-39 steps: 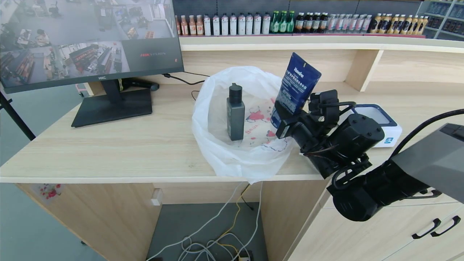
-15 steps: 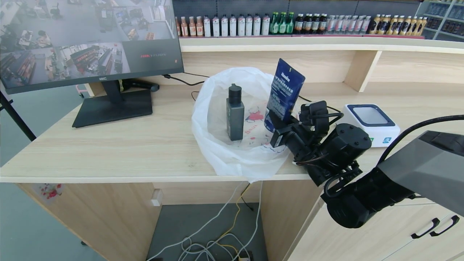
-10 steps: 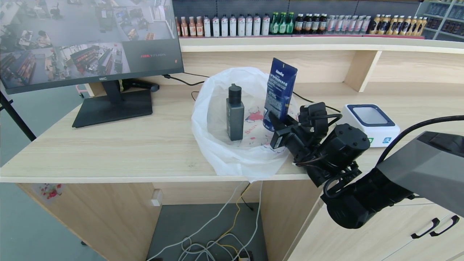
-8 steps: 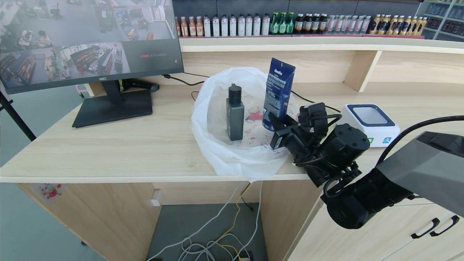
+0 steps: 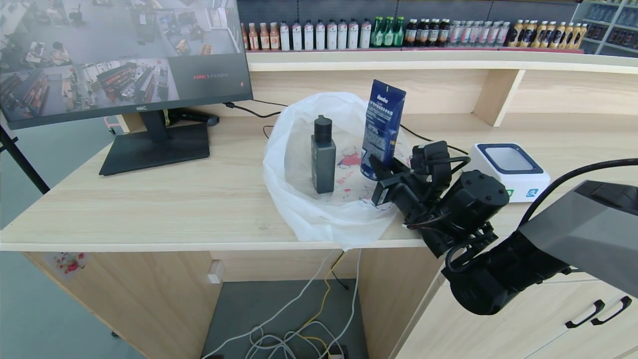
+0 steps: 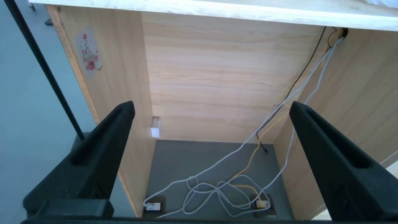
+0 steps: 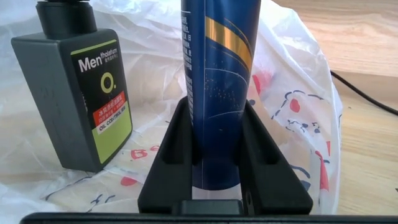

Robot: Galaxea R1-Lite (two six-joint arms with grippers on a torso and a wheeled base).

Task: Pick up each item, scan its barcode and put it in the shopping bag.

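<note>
The right hand was clamped on the foot of a tall blue foil pouch, held upright inside the white plastic shopping bag near a dark grey bottle. Let go, the pouch could topple onto the bottle, and limp plastic might snag the hand. The bag overhung the tabletop edge, with open room to its left.

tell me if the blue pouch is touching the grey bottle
Apart. The right wrist view shows a strip of shopping bag between the blue pouch and the grey bottle.
</note>
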